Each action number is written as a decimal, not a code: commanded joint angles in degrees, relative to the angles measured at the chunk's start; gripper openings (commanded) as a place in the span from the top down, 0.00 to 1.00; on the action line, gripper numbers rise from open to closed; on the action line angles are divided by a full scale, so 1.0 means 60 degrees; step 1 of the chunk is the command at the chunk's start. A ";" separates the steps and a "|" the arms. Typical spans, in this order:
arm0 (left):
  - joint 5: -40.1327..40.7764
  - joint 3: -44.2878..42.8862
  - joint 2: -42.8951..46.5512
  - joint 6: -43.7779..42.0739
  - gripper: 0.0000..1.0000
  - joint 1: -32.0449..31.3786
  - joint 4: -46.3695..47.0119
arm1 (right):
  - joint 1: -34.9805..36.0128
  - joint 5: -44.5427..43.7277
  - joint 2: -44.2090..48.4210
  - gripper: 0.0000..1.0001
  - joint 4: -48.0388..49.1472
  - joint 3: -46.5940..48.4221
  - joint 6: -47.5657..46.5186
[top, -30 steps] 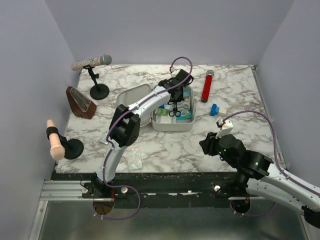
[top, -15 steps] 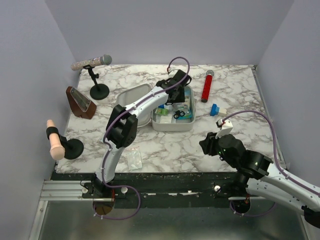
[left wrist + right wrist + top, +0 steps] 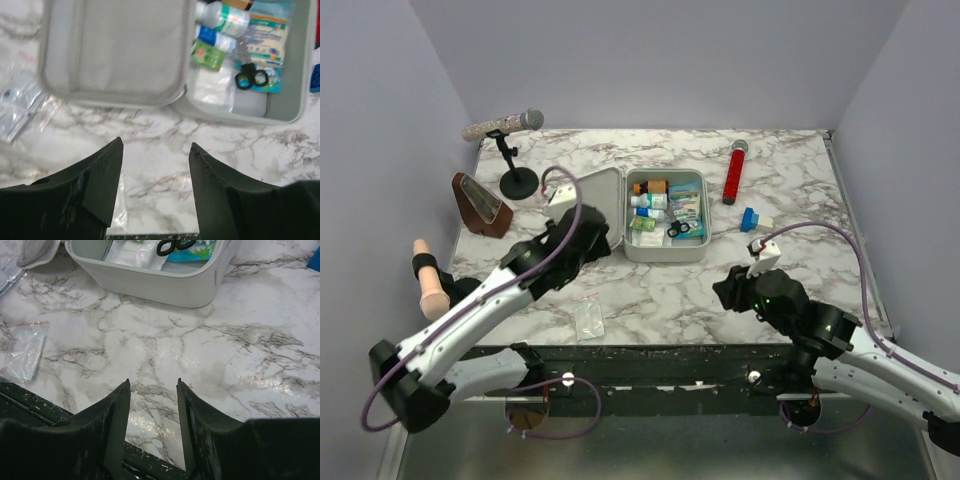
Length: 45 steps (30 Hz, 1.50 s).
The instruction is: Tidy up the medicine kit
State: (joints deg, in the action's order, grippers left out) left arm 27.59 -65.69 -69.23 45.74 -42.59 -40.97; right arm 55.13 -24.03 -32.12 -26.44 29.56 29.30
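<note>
The medicine kit [image 3: 665, 248] lies open mid-table, a pale grey tin with its lid [image 3: 592, 203] flat to the left. Inside are small bottles [image 3: 648, 200], flat packets and black scissors [image 3: 678, 229]. My left gripper [image 3: 592, 243] hovers open and empty over the marble just in front of the lid [image 3: 120, 50]; the left wrist view shows the gripper [image 3: 156, 142] with the kit wall [image 3: 240, 116] and scissors [image 3: 251, 76] beyond. My right gripper [image 3: 724, 290] stands open and empty near the front edge, right of centre. In its wrist view the gripper [image 3: 153, 382] faces the kit's near wall [image 3: 165, 285].
A red cylinder [image 3: 734, 172] and a blue block [image 3: 749, 219] lie right of the kit. A microphone on a stand [image 3: 505, 126], a brown metronome [image 3: 480, 205] and a peach handle on a stand [image 3: 430, 280] occupy the left. A clear zip bag [image 3: 588, 318] lies near the front edge.
My left gripper has opened, and its arm has drawn back from over the kit to the near left. The scissors lie in the kit. The right arm has barely moved.
</note>
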 commanded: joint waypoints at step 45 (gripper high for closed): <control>-0.3705 0.6393 0.1578 0.1943 0.85 0.1107 0.1042 | 0.0039 0.1881 -0.1400 0.49 0.2150 -0.0840 -0.0064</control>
State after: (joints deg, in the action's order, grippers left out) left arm 6.83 -27.99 -60.64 57.25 -35.38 -35.24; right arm 55.13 -12.75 -40.45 -14.44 23.97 28.53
